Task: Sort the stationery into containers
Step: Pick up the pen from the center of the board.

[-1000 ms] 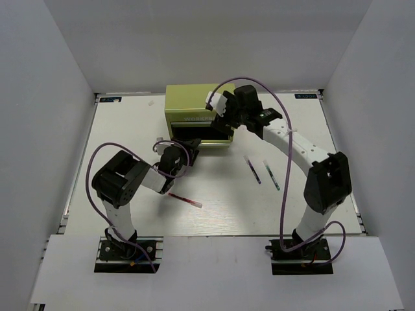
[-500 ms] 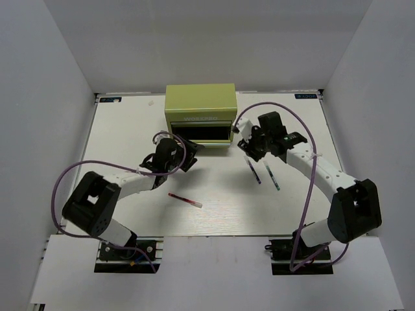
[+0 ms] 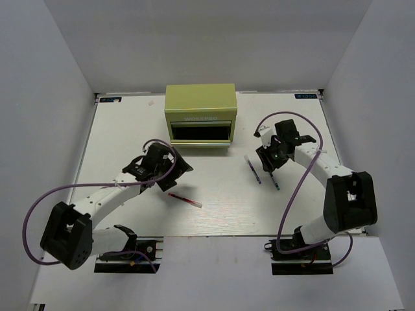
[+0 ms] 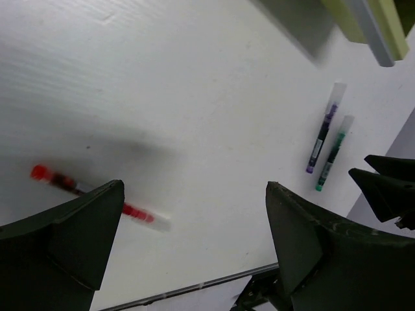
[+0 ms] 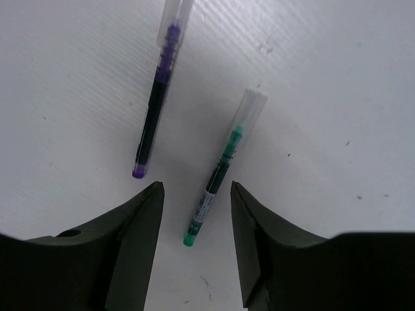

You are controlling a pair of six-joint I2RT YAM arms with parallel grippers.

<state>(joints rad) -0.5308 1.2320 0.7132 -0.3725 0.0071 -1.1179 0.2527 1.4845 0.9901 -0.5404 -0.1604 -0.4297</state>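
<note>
1. Left end effector: fingers spread wide, empty, near the red pen lying on the counter.
2. Right end effector: partly spread, straddling the green pen without touching it; the purple pen lies just beside.
3. Yellow-green cabinet: one drawer open.

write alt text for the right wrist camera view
The right gripper hangs open over a white table, its two dark fingers on either side of the lower tip of a thin green pen without touching it. A thin purple pen lies just left, apart from it; both have clear caps at their upper ends.
</note>
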